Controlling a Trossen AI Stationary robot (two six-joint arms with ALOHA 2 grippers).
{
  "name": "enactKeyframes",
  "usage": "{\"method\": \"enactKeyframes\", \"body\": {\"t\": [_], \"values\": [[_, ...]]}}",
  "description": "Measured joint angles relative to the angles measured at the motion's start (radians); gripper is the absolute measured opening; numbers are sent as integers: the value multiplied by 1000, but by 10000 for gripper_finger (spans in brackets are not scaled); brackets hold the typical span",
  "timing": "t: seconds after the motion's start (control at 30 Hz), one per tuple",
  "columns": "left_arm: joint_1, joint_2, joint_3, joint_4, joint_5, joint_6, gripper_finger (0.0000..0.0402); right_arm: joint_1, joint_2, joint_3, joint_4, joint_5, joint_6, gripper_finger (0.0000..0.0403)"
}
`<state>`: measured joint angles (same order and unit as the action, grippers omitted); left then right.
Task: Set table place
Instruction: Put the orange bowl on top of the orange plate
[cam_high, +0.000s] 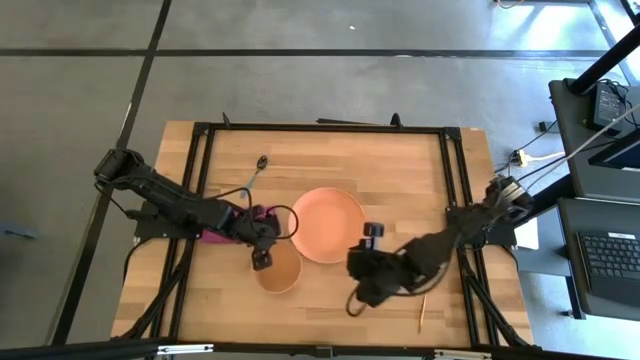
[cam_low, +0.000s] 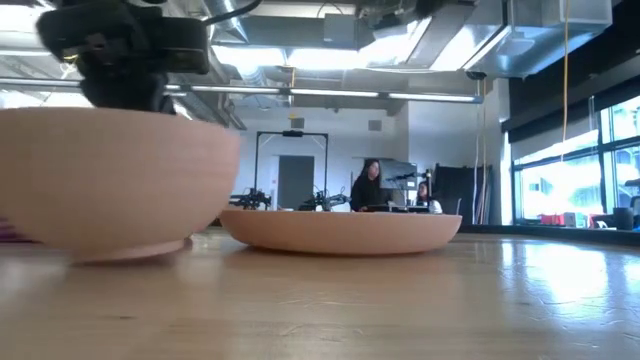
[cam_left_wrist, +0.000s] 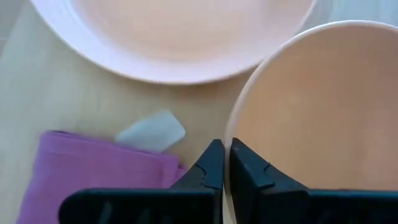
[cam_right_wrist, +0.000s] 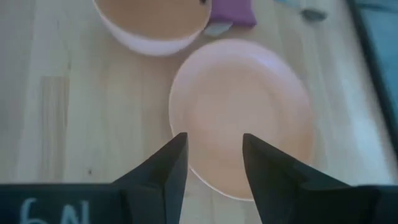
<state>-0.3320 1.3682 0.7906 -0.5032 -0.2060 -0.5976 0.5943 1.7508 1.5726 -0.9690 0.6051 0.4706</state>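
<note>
The small salmon-orange bowl (cam_high: 278, 272) sits on the light wood plank table (cam_high: 400, 170) just beside the round matching plate (cam_high: 327, 224). The left gripper (cam_left_wrist: 222, 171) is pinching the bowl's rim, with the folded magenta napkin (cam_left_wrist: 93, 168) right next to it. The right gripper (cam_right_wrist: 212, 163) hangs over the plate's edge, fingers spread. A slim gold stick (cam_high: 422, 313) lies near the table's front edge.

Dark jointed arms, black cables; black wedge jaws, white handwritten marking.
</note>
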Motion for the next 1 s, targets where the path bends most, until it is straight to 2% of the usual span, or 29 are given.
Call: {"method": "enactKeyframes", "body": {"t": [0.1,0.23,0.5,0.73,0.87,1.0], "values": [[17,0,18,-6,-6,5,4,50,-35,0,-46,84,56,154],[32,0,71,-67,-15,6,3,110,-79,0,-175,194,210,154],[83,-1,292,-231,-28,8,2,189,-106,0,-428,344,533,154],[242,0,440,-226,52,75,1,230,-106,0,-465,462,660,154],[341,34,455,-226,82,99,1,246,-105,0,-501,474,721,154],[415,124,454,-183,95,148,1,254,-105,-11,-554,476,791,154]]}}
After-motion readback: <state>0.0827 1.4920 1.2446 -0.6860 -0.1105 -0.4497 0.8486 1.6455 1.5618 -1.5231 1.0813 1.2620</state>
